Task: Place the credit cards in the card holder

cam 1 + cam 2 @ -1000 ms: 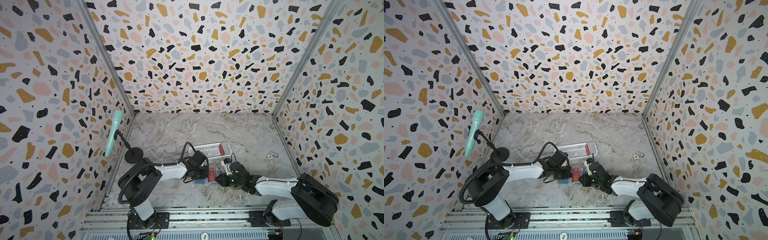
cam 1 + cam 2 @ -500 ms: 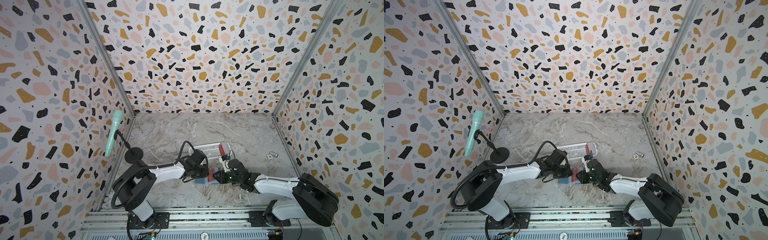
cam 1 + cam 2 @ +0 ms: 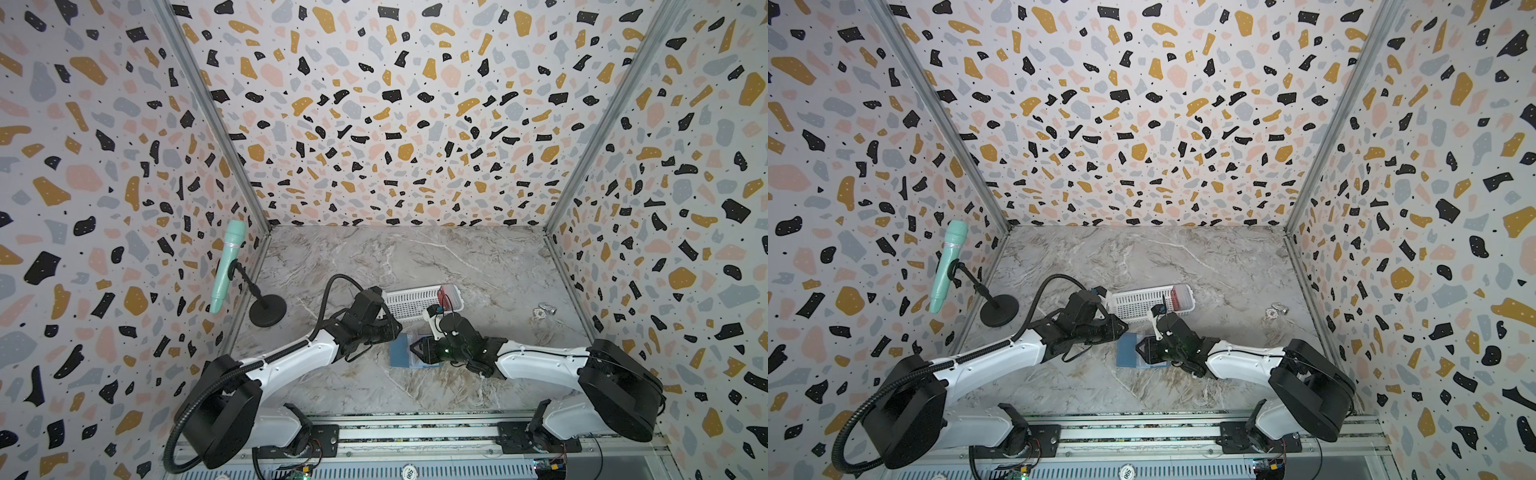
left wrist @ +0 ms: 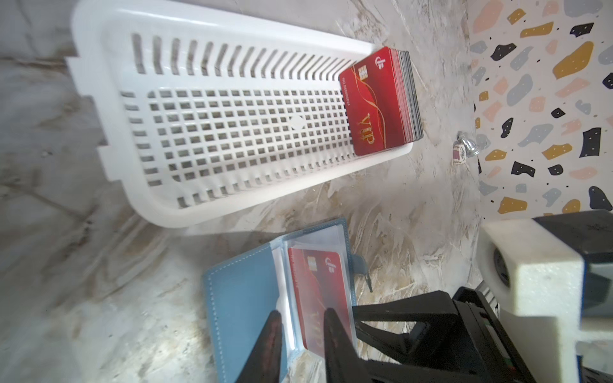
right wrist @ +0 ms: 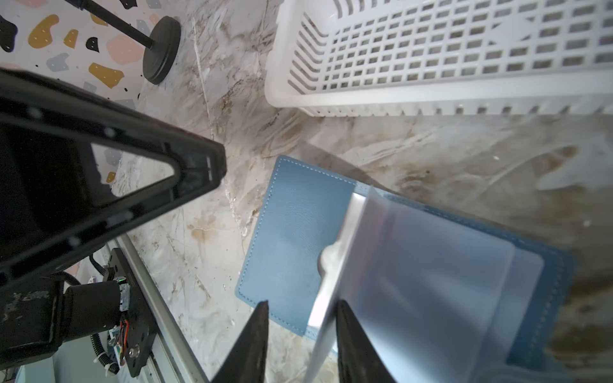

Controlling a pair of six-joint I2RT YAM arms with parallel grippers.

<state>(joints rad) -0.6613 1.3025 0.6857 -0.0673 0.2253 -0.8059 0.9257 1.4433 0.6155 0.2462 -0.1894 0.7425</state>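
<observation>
The card holder (image 3: 400, 353), a small blue-grey leather-like folding wallet, lies open and flat on the grey marbled desk (image 3: 415, 257), just below the middle of both top views. Its clear plastic sleeves (image 5: 424, 265) lift up from the spine. One red plastic credit card (image 4: 316, 288) with a chip sits inside a sleeve, as my left wrist view shows. My right gripper (image 5: 303, 315) reaches over the holder from the right of the frame. Its jaws are apart and a raised sleeve stands edge-on between them, unpinched. My left gripper (image 4: 303, 318) points in from the left of the frame, tips at the holder's upper left corner in both top views, jaws also parted and clamping nothing. Just above the holder in the frame stands a long white perforated plastic basket (image 3: 405, 303). The rest of the red credit cards (image 4: 381, 99), the front one lettered "VIP", stand stacked on edge at its right end. Far left, by the wall, a mint-green microphone (image 3: 226, 266) tilts on a black round-based stand (image 3: 268, 309).
</observation>
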